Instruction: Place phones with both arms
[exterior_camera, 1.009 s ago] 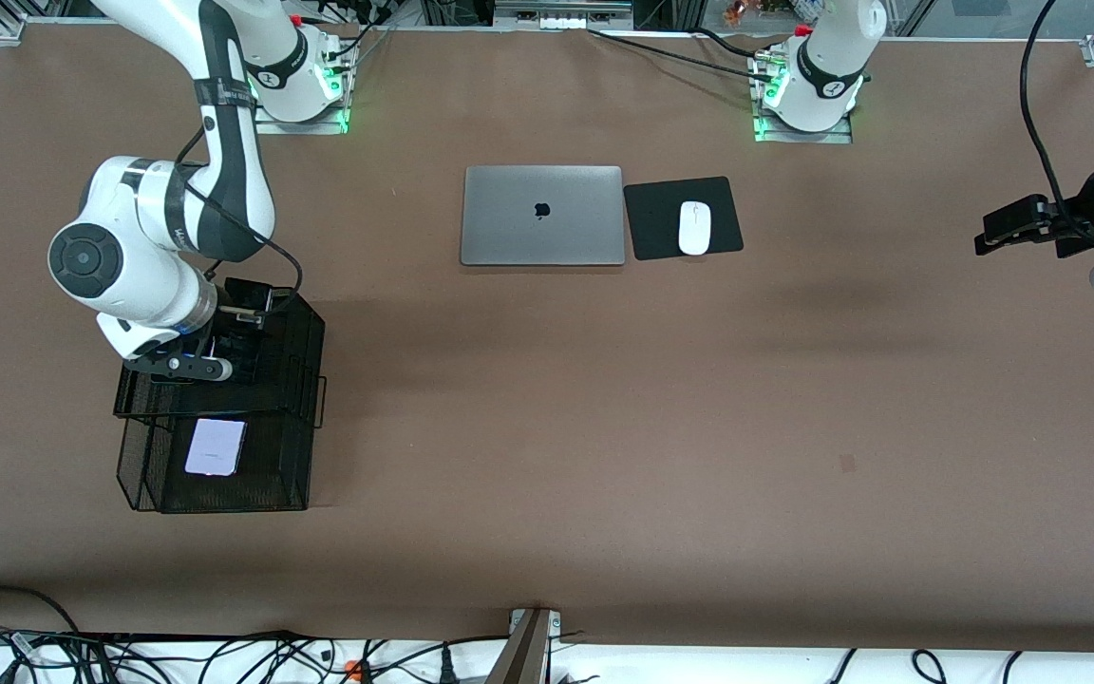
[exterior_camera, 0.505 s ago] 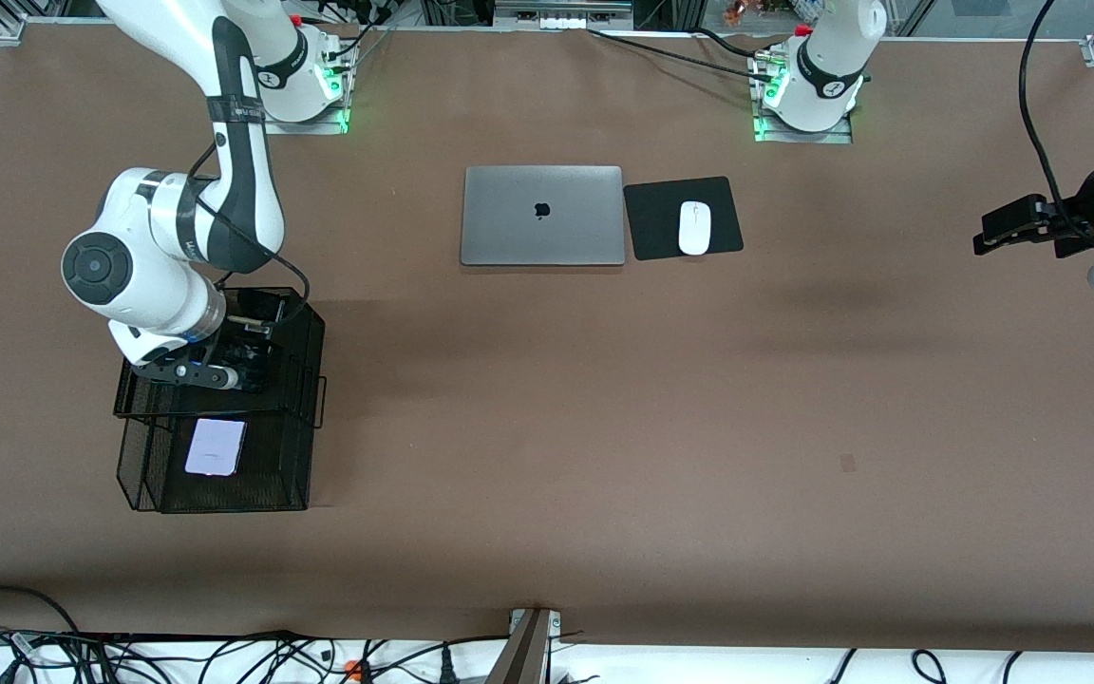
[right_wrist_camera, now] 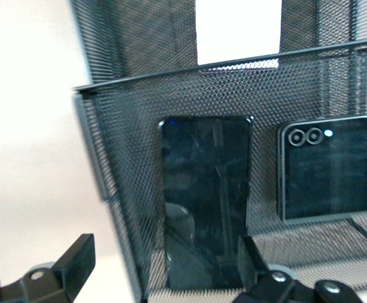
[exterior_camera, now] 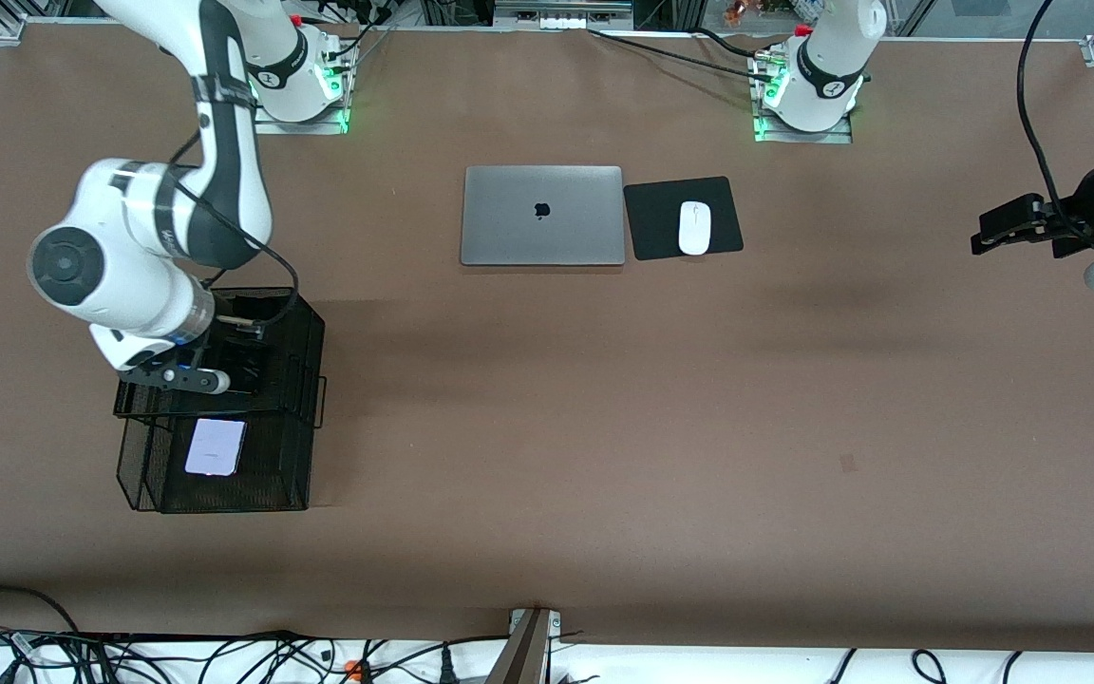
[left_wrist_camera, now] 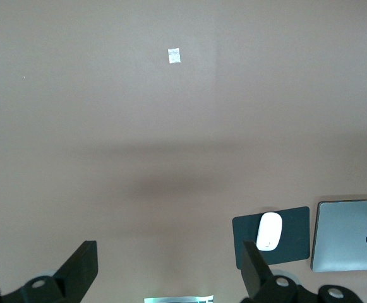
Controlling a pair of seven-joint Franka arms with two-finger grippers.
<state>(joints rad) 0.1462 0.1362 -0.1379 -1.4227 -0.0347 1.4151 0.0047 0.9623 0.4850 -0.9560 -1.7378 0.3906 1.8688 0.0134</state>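
Three phones lay in the mesh tray [exterior_camera: 305,380]: slim black [right_wrist_camera: 203,196], squarish black [right_wrist_camera: 325,169], white [exterior_camera: 216,446]. Right gripper [right_wrist_camera: 164,268] over tray, fingers apart; left gripper [left_wrist_camera: 170,273] parked over brown table [exterior_camera: 604,427], fingers apart.

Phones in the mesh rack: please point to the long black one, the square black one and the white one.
long black phone [right_wrist_camera: 205,196], right wrist view, screen middle
square black phone [right_wrist_camera: 325,170], right wrist view, back middle
white phone [exterior_camera: 216,446], front view, face middle

Apple logo on laptop [exterior_camera: 542,216] lid

Three phones [right_wrist_camera: 205,196], one laptop [exterior_camera: 542,216], one mouse [exterior_camera: 694,228], one mesh rack [exterior_camera: 295,342]
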